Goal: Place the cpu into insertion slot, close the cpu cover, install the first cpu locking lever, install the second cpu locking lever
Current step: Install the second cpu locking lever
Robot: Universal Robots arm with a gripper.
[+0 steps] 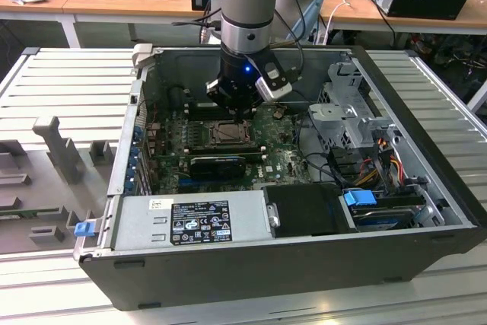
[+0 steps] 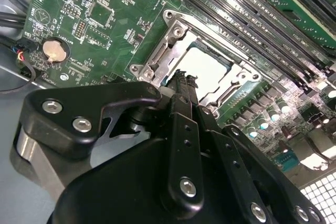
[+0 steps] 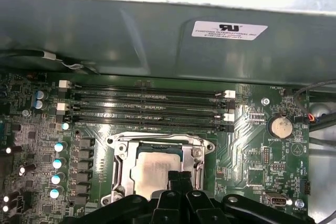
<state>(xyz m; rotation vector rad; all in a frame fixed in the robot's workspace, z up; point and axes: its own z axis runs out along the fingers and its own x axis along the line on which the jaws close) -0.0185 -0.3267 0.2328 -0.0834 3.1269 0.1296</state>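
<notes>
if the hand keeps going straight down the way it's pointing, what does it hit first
Most likely the cpu: the hand points at its edge, inside the cover. Depth is hard to judge; it may already touch.

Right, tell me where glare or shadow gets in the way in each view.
First wrist view: a bright overexposed band runs along the case wall edge, and the cpu lid shows a soft sheen. Second wrist view: the gripper body is a dark mass hiding part of the cpu cover. Exterior view: the insertion slot lies in the arm's shadow.
</notes>
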